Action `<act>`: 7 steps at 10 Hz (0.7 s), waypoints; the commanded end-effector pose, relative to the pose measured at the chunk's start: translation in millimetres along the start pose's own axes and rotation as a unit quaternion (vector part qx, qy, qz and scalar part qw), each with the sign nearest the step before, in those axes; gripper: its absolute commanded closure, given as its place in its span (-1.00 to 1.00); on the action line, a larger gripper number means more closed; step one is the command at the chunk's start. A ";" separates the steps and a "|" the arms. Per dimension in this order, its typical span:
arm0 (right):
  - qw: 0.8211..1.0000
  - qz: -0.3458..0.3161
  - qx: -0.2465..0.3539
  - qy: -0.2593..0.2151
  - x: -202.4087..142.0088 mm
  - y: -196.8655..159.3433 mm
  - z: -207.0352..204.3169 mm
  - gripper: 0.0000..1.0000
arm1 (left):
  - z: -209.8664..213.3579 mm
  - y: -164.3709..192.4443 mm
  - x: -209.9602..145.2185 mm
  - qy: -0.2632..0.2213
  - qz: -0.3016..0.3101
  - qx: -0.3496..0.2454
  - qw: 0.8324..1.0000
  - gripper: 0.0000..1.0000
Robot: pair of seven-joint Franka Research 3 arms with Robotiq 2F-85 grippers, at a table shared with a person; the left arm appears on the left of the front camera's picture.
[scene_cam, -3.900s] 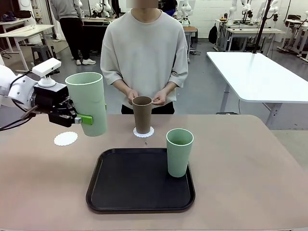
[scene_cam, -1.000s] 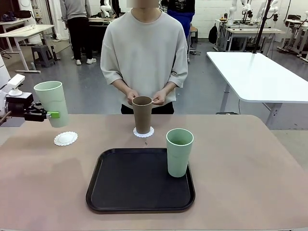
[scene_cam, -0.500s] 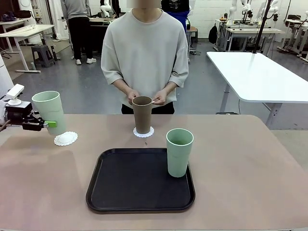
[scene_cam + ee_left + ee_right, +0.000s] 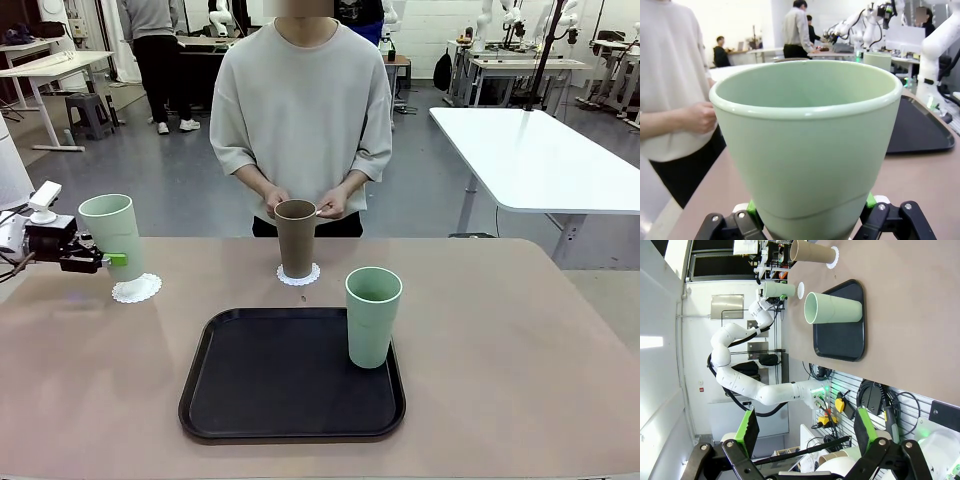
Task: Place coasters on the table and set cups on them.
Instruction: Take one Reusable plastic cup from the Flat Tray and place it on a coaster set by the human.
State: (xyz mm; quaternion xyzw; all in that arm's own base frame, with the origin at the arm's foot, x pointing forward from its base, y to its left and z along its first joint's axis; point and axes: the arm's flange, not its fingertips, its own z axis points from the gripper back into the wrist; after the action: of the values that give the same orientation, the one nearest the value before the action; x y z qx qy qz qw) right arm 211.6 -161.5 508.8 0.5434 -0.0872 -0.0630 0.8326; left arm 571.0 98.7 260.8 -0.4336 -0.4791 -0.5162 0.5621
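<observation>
Left gripper (image 4: 110,259) reaches in level from table (image 4: 520,340) left end, pinching pale green cup (image 4: 111,232) low, upright, over coaster (image 4: 138,289). Right gripper (image 4: 805,437) spread, empty. Person's hands (image 4: 274,199) at brown cup (image 4: 296,238) rim.

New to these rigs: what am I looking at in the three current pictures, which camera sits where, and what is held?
The machine is two white robot arms with two-finger grippers, sharing a tan table with a person. The front view looks across it at the person. There the left gripper is shut on a pale green cup at a lacy coaster; whether it touches, I cannot tell. The person's hands rest at the rim of a brown cup standing on a second coaster. A second green cup stands on a black tray. The left wrist view looks along that gripper's fingers at its cup. The right wrist view, turned sideways, shows the right gripper open, holding nothing.
</observation>
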 end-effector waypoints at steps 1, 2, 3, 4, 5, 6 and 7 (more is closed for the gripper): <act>1.000 0.004 0.009 -0.001 0.1 0.9 -0.1 -1.00 | -1.3 12.2 -2.8 -0.012 0.007 0.001 1.000 -0.67; 1.000 0.004 0.009 -0.001 0.1 0.9 -0.1 -1.00 | -3.3 12.3 -6.9 -0.012 0.012 -0.003 1.000 -0.67; 1.000 0.004 0.009 -0.001 0.1 0.9 -0.1 -1.00 | -2.8 11.3 -10.3 -0.013 0.016 -0.006 1.000 -0.67; 1.000 0.004 0.009 -0.001 0.1 0.9 -0.1 -1.00 | -3.2 10.6 -14.6 -0.014 0.016 -0.009 1.000 -0.67; 1.000 0.004 0.009 -0.001 0.1 0.9 -0.1 -1.00 | -3.8 11.4 -18.4 -0.017 0.013 -0.012 1.000 -0.67; 1.000 0.004 0.009 -0.001 0.1 0.9 -0.1 -1.00 | -4.5 12.6 -20.6 -0.018 0.016 -0.012 1.000 -0.67; 1.000 0.004 0.009 -0.001 0.1 0.9 -0.1 -1.00 | -4.6 12.3 -21.7 -0.017 0.017 -0.013 1.000 -0.67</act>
State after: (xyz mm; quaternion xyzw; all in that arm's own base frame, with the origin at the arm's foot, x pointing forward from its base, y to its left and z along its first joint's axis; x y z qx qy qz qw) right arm 211.6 -161.5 508.8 0.5434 -0.0872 -0.0631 0.8326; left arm 577.1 96.0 235.0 -0.4501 -0.4706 -0.5092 0.5627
